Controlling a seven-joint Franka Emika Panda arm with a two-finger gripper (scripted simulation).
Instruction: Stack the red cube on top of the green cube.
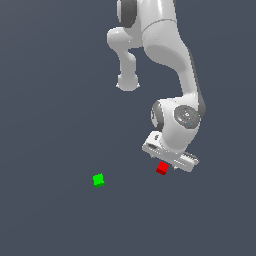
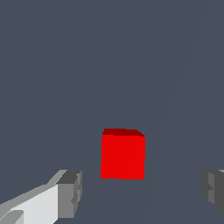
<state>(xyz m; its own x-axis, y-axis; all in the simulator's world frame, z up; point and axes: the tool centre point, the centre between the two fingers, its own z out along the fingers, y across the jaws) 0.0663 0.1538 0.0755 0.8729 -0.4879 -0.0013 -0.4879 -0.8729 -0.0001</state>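
The white robot claw [image 1: 167,167] hangs spread wide around the small bright red cube [image 2: 123,155], its grey fingertips [image 2: 70,194] clear of both sides, gripping nothing; the small bright green cube [image 1: 98,180] sits well apart toward the exterior view's left

You're looking at the arm [image 1: 170,65] hanging over the red cube [image 1: 162,168], which is sitting right under the gripper [image 1: 169,162]. The green cube [image 1: 98,180] is sitting well apart toward the exterior view's left.
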